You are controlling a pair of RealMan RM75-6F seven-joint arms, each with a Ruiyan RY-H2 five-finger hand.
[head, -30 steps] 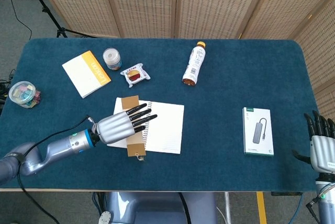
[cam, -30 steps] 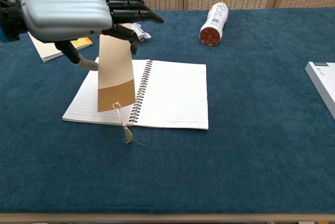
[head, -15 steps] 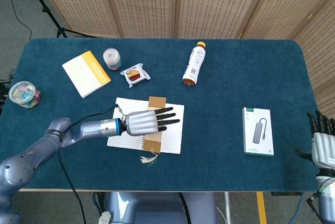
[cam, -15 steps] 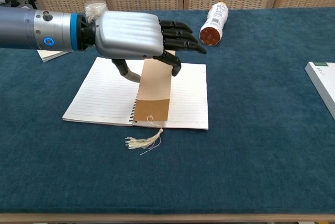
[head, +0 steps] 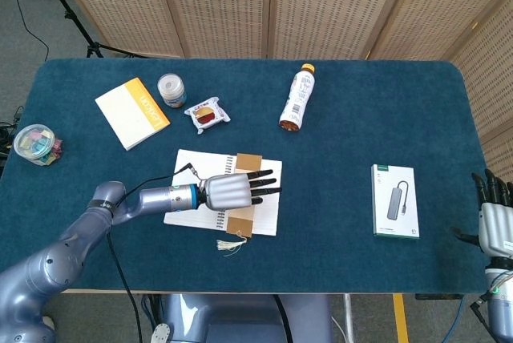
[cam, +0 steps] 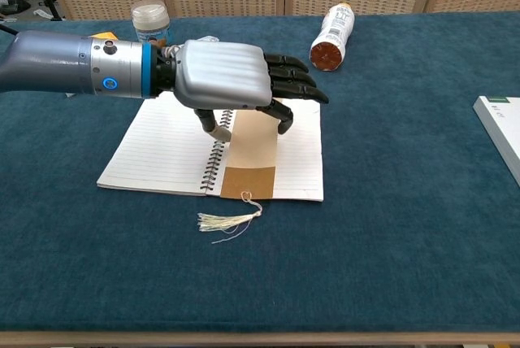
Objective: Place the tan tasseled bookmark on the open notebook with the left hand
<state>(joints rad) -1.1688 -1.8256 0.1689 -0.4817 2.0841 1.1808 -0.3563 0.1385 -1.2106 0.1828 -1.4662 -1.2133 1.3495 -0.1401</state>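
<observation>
The open spiral notebook (head: pixel 266 208) (cam: pixel 162 153) lies near the table's front edge, left of centre. The tan bookmark (head: pixel 243 221) (cam: pixel 252 161) lies along its right page beside the spiral. Its darker lower end reaches the page's front edge, and its pale tassel (head: pixel 231 240) (cam: pixel 228 219) trails onto the blue cloth. My left hand (head: pixel 232 189) (cam: pixel 227 76) hovers low over the bookmark's upper part, with the thumb and a curled finger pinching it and the other fingers stretched out. My right hand (head: pixel 495 219) stands at the far right table edge with its fingers apart, holding nothing.
A bottle (head: pixel 295 101) (cam: pixel 331 35) lies on its side behind the notebook. A white boxed item (head: pixel 395 200) (cam: pixel 500 124) sits to the right. A yellow booklet (head: pixel 132 112), a small jar (head: pixel 171 90) (cam: pixel 149 19), a snack packet (head: pixel 208 114) and a clear tub (head: pixel 35 144) are at the back left.
My left hand carried the bookmark rightward from the left page to the right page and lowered it. The bookmark went from being held roughly flat above the notebook to lying on the page, and the tassel now rests on the cloth.
</observation>
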